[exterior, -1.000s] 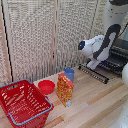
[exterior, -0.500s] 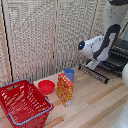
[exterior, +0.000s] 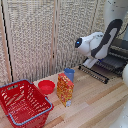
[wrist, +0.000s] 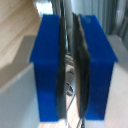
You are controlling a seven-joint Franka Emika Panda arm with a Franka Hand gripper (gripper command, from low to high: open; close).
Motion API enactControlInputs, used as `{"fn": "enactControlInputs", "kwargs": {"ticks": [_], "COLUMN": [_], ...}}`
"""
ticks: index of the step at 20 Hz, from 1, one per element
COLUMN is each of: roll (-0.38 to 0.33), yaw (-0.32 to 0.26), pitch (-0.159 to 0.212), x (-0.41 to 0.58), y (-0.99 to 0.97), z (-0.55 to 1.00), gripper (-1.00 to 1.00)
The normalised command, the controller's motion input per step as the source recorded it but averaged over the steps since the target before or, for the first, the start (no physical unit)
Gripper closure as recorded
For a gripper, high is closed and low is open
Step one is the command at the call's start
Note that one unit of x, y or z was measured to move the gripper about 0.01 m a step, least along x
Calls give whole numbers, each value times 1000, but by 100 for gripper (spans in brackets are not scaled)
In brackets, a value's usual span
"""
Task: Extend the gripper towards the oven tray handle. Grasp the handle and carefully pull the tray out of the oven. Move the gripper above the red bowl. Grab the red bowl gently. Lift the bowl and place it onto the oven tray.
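red bowl [exterior: 46, 86] beside basket [exterior: 22, 104], fingers [wrist: 52, 70] near-closed

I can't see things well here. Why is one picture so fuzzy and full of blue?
In the wrist view, the gripper's blue fingers sit very close to the camera, so they fill the picture and look blurred and soft. In the exterior view, things are grainy but clearer: the red bowl and red basket show up fine in even light.
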Motion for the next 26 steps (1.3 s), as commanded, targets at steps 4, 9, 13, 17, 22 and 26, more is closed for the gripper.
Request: {"fn": "enactControlInputs", "kwargs": {"ticks": [4,9,13,17,22,26], "roll": [-38,-10,46,145,179,238], "yaw": [29,0,11,8,-51,-118], "pitch": [11,0,-6,32,29,4], "x": [149,116,63,31,86,61], "y": [120,-1,0,20,233,446], "z": [-4,266,809,754,586,385], "gripper": [-100,-100,-100,-100,-100,-100]}}
